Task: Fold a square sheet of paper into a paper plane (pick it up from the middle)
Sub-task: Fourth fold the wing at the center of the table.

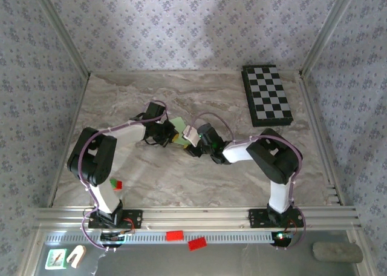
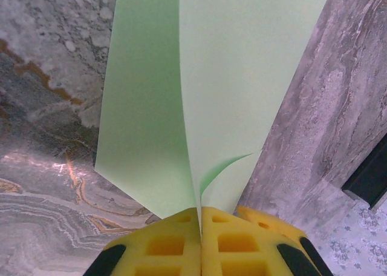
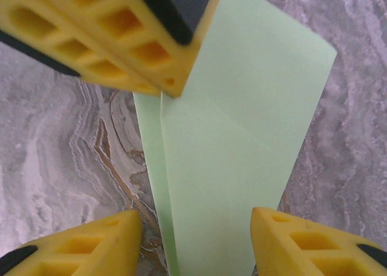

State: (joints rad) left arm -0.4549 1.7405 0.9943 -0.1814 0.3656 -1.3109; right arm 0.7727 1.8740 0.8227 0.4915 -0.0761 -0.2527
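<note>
The square sheet of paper (image 2: 230, 76) is light green and folded into a long, layered strip; whether it has a paper plane's point I cannot tell. My left gripper (image 2: 201, 223) is shut on one end of it, the yellow pads pressed together with the paper edge between them. In the top view the left gripper (image 1: 169, 135) and right gripper (image 1: 192, 144) meet at mid-table around the paper (image 1: 179, 124). My right gripper (image 3: 193, 246) is open, its yellow fingertips (image 3: 91, 246) standing either side of the strip (image 3: 242, 155). The left gripper's fingers (image 3: 121, 40) hang above it.
A black-and-white checkered board (image 1: 267, 95) lies at the back right. Small red and green blocks (image 1: 115, 183) sit by the left arm's base. Two red pieces (image 1: 174, 235) rest on the front rail. Patterned walls and metal posts enclose the marble table (image 1: 151, 179).
</note>
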